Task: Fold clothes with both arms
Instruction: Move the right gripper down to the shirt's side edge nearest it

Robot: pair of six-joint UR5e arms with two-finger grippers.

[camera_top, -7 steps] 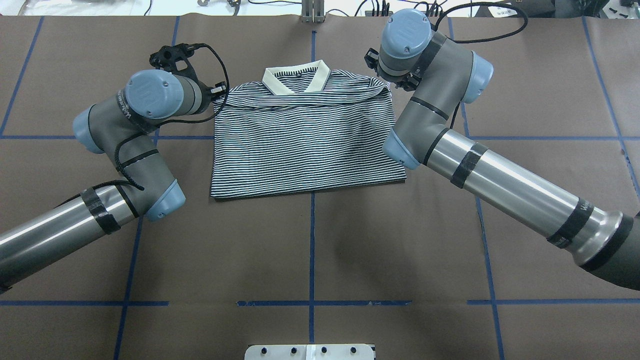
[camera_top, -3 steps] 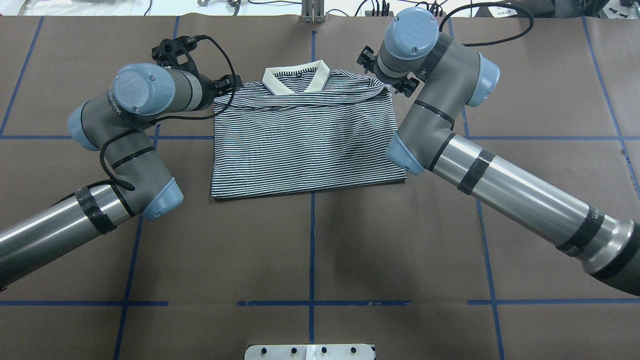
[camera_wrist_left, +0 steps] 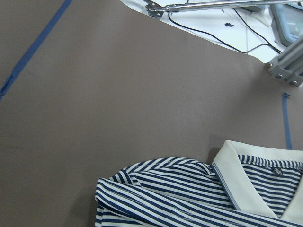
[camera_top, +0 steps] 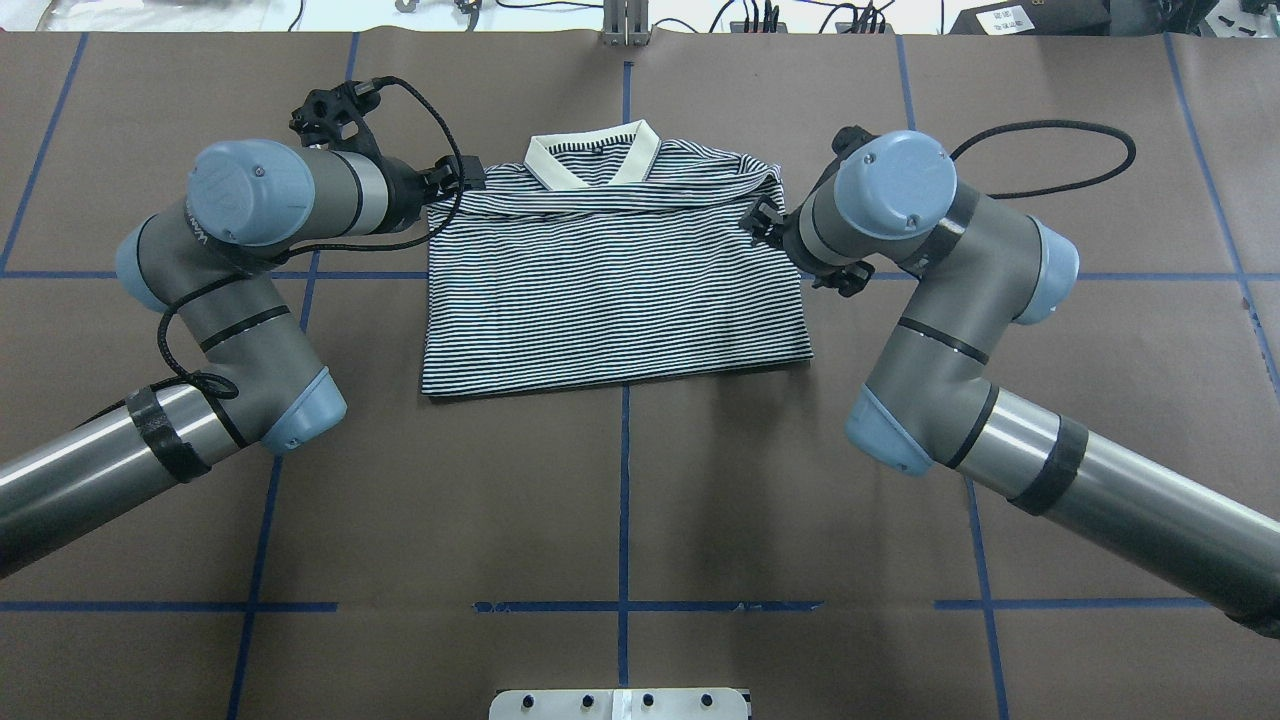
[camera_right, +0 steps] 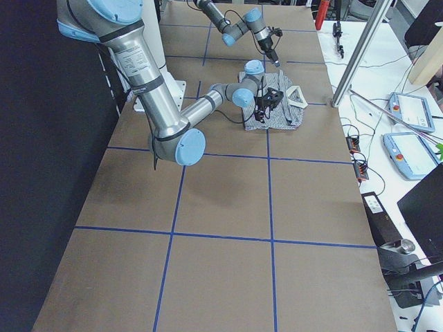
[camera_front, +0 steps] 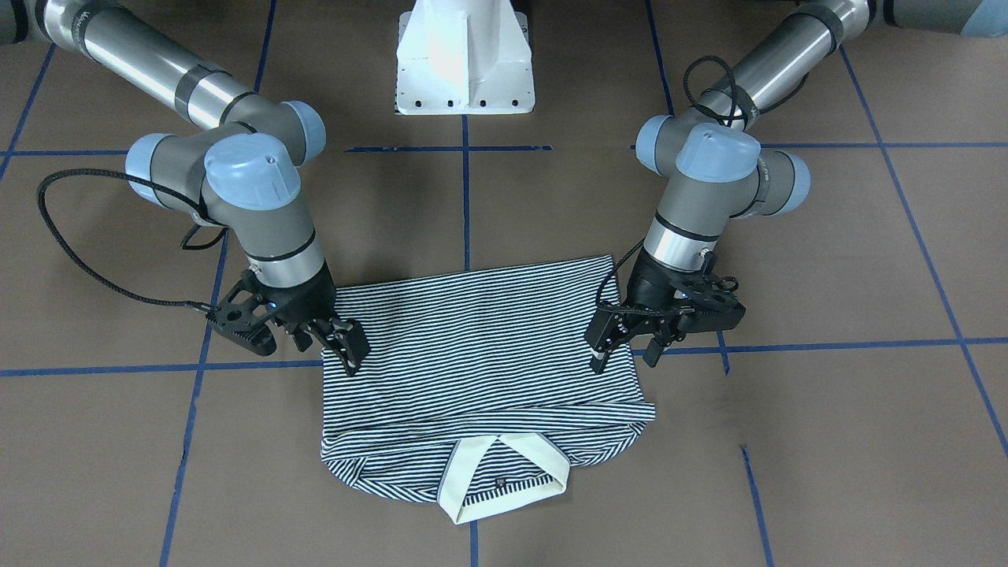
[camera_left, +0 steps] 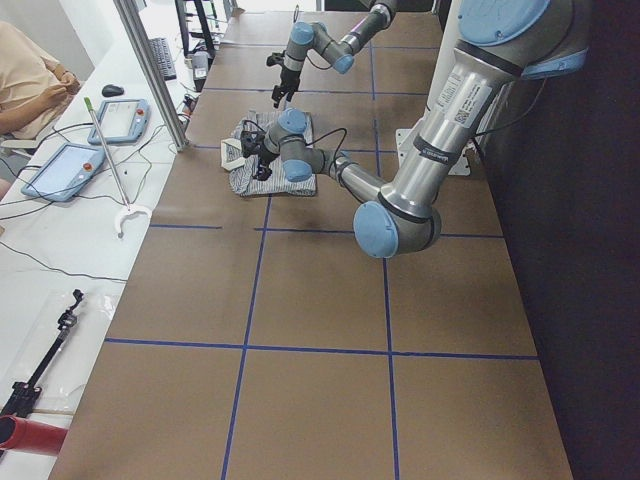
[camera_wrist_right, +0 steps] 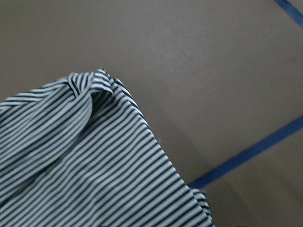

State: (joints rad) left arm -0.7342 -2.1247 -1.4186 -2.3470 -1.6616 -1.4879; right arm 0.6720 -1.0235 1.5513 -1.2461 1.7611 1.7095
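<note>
The striped polo shirt (camera_top: 615,290) lies folded into a flat rectangle on the brown table, its cream collar (camera_top: 595,160) on the far side from the robot. My left gripper (camera_top: 470,180) hovers at the shirt's far left shoulder corner; in the front-facing view the left gripper (camera_front: 626,350) looks open and holds nothing. At the shirt's right edge, below the shoulder, is my right gripper (camera_top: 765,225). The front-facing view shows the right gripper (camera_front: 327,346) open and empty too. The right wrist view shows only shirt (camera_wrist_left: 189,198) (camera_wrist_right: 85,165) and table, the left one also the bench beyond; no fingers in either.
The white pedestal base (camera_front: 465,63) stands on the robot's side. Blue tape lines (camera_top: 622,500) grid the brown table. Beyond the far edge sit cables, an aluminium post (camera_left: 150,70), teach pendants (camera_left: 65,165) and a seated person (camera_left: 25,80).
The right arm swung round and its gripper came from the far shoulder corner back along the shirt's right edge. The left gripper edged right toward the collar. The shirt lies unchanged.
</note>
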